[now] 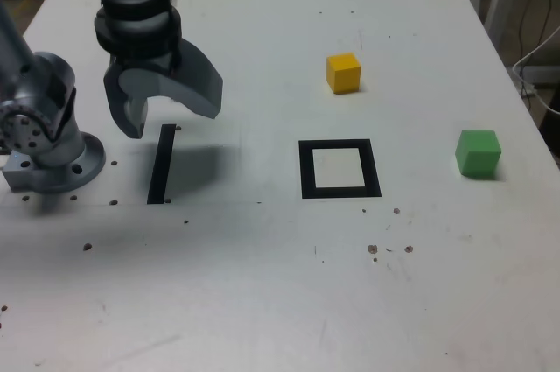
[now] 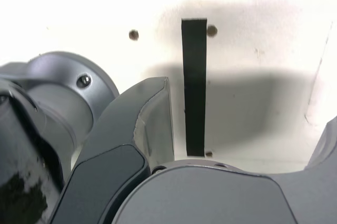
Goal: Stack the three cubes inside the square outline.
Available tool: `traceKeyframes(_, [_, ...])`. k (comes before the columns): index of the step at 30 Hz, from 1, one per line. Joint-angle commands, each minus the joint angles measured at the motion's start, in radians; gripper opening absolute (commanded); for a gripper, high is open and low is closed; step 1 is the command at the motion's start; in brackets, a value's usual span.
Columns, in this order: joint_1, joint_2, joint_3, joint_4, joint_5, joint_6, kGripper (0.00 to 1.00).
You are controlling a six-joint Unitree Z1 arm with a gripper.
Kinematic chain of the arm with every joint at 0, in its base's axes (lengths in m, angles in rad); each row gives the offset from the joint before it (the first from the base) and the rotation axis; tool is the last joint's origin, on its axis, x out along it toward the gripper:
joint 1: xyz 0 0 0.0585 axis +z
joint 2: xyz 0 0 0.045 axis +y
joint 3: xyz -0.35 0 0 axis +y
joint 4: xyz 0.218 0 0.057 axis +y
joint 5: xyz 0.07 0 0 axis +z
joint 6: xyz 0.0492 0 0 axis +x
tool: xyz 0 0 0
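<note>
My gripper point(image 1: 169, 118) hangs open and empty above the white table point(image 1: 262, 284), far over at the exterior view's left, next to the arm's base. A yellow cube point(image 1: 343, 73) sits further back at the exterior view's right of centre. A green cube point(image 1: 478, 153) rests near the table's right edge. The square outline point(image 1: 339, 169), black tape around a white centre, lies in front of the yellow cube, left of the green one, and has nothing in it. In the wrist view the gripper point(image 2: 242, 124) stands wide apart, and no cube or outline shows.
A straight black stripe point(image 1: 162, 164) point(image 2: 194, 87) lies on the table just under the gripper. The arm's grey base point(image 1: 48, 153) point(image 2: 63, 92) stands beside it. Cables point(image 1: 538, 74) hang past the table's right edge.
</note>
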Motion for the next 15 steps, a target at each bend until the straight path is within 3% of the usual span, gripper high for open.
traceKeyframes(1, [0.013, -0.012, -0.018, 0.028, -0.009, -0.001, 1.00])
traceKeyframes(9, [0.048, -0.111, -0.101, 0.150, -0.030, -0.001, 1.00])
traceKeyframes(15, [0.048, -0.156, -0.199, 0.296, -0.059, -0.001, 1.00])
